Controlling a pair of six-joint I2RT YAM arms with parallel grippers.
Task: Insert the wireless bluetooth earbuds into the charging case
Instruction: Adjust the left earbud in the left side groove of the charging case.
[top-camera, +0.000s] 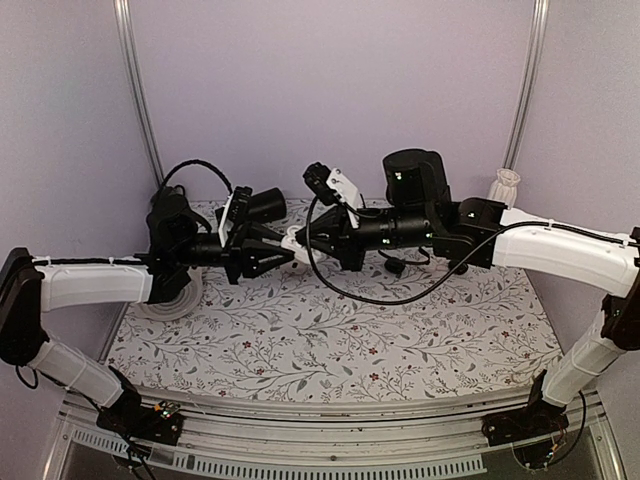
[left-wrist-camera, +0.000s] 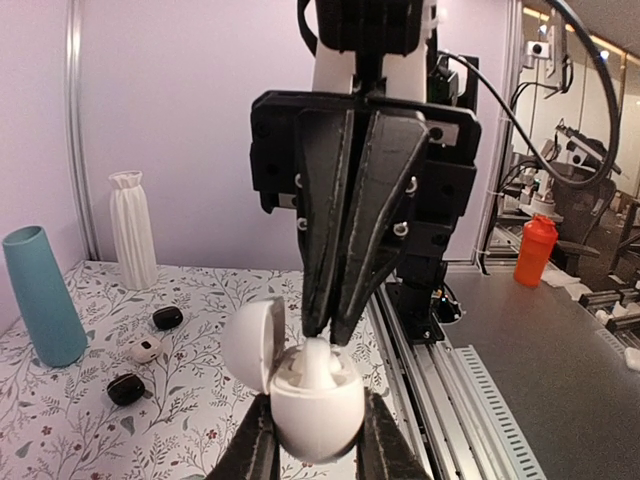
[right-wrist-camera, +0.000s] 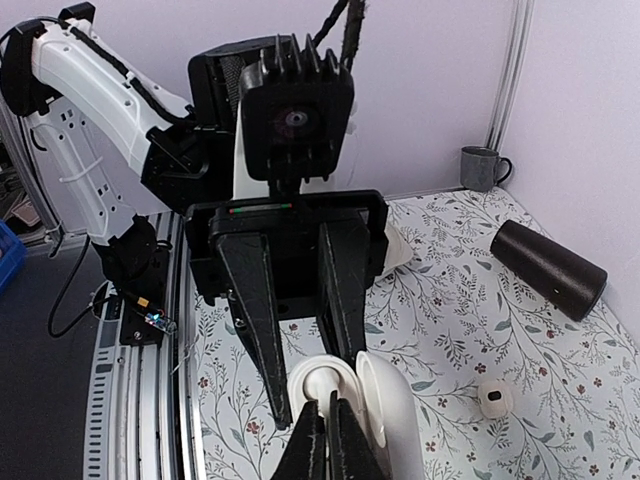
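The white charging case (left-wrist-camera: 312, 412) is held above the table between my left gripper's (left-wrist-camera: 316, 445) fingers, its lid (left-wrist-camera: 250, 345) hinged open to the left. My right gripper (left-wrist-camera: 331, 336) comes in from the right, nearly level, shut on a white earbud (left-wrist-camera: 318, 365) whose lower part sits in the case's opening. In the right wrist view my right gripper (right-wrist-camera: 327, 410) pinches the earbud (right-wrist-camera: 322, 382) over the case rim (right-wrist-camera: 300, 378), with the lid (right-wrist-camera: 392, 405) to the right. In the top view both grippers meet at the case (top-camera: 293, 246), left gripper (top-camera: 272, 250) and right gripper (top-camera: 316, 240).
A teal vase (left-wrist-camera: 40, 295), a white ribbed vase (left-wrist-camera: 133, 228), two black lumps (left-wrist-camera: 167, 317) (left-wrist-camera: 125, 388) and a small white round piece with a dark centre (left-wrist-camera: 146, 349) stand on the floral table. A black cylinder (right-wrist-camera: 548, 268) and grey mug (right-wrist-camera: 482, 167) lie farther off.
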